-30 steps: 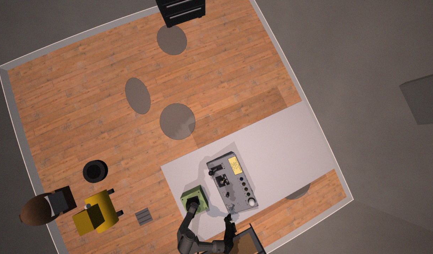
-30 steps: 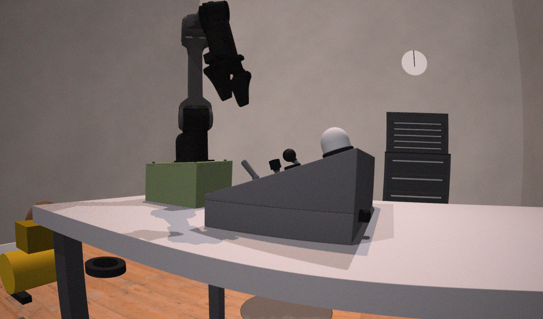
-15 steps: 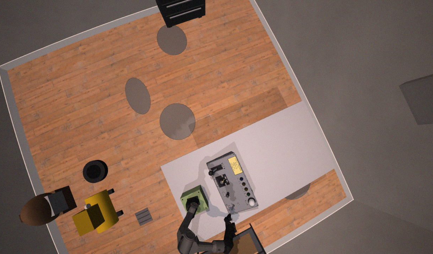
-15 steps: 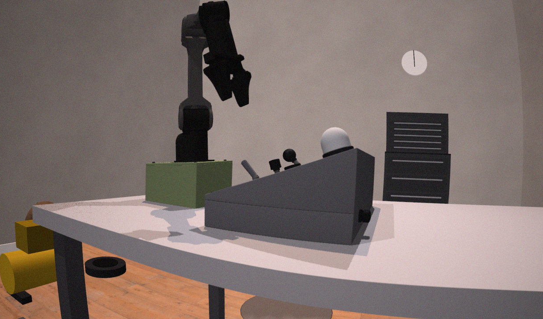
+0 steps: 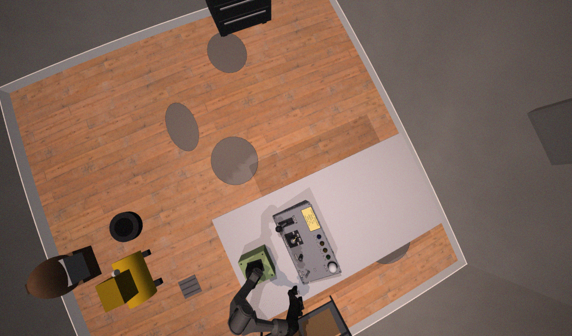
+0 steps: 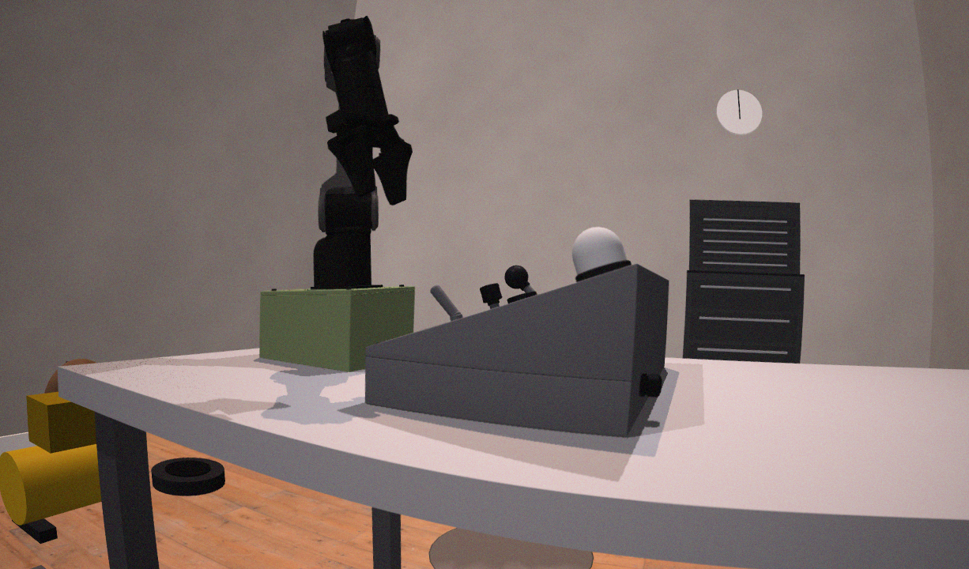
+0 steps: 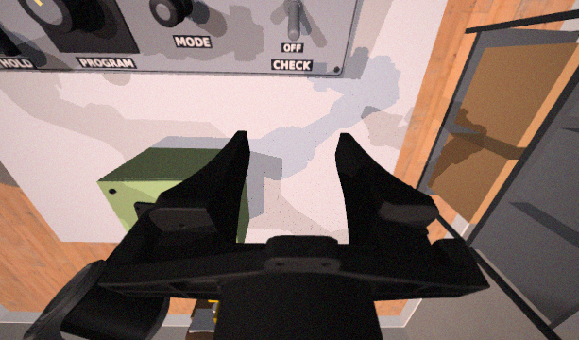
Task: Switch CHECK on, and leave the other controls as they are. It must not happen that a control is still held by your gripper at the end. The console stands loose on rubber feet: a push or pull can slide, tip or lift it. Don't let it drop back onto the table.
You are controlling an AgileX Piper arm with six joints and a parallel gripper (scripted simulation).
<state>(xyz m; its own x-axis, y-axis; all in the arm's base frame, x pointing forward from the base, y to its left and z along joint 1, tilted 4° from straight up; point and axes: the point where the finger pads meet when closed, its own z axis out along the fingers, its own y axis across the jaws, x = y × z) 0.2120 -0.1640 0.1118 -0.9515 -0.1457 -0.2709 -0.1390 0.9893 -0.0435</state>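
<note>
Gripper (image 7: pixel 291 142) reads wide open from my wrist cam, nothing between the fingers; both tips hang over bare table (image 7: pixel 128 104), apart from the console (image 6: pixel 516 346). Ext. view puts the gripper (image 6: pixel 382 176) high up, to the side of the console, pointing down.

CHECK toggle (image 7: pixel 294 21) sits at the panel's near right corner, just above its OFF label (image 7: pixel 292 47) and CHECK label (image 7: pixel 291 64). Lever leans toward OFF. In wrist view it lies ahead of the gap between the fingers, not touched. Top view: same toggle (image 5: pixel 306 274) near the console corner closest to the arm, gripper (image 5: pixel 293 294) just off that corner.

Other controls, L of CHECK: MODE knob (image 7: pixel 168 10), PROGRAM dial (image 7: pixel 48 9) on its black plate, HOLD label (image 7: pixel 16 62) at frame edge. Lever for HOLD mostly out of frame, can't read its position.

Console flat on the table, white dome (image 6: pixel 597 249) at its high end. Arm's green base block (image 6: pixel 332 325) stands just beside the console's low end, on the same table.
</note>
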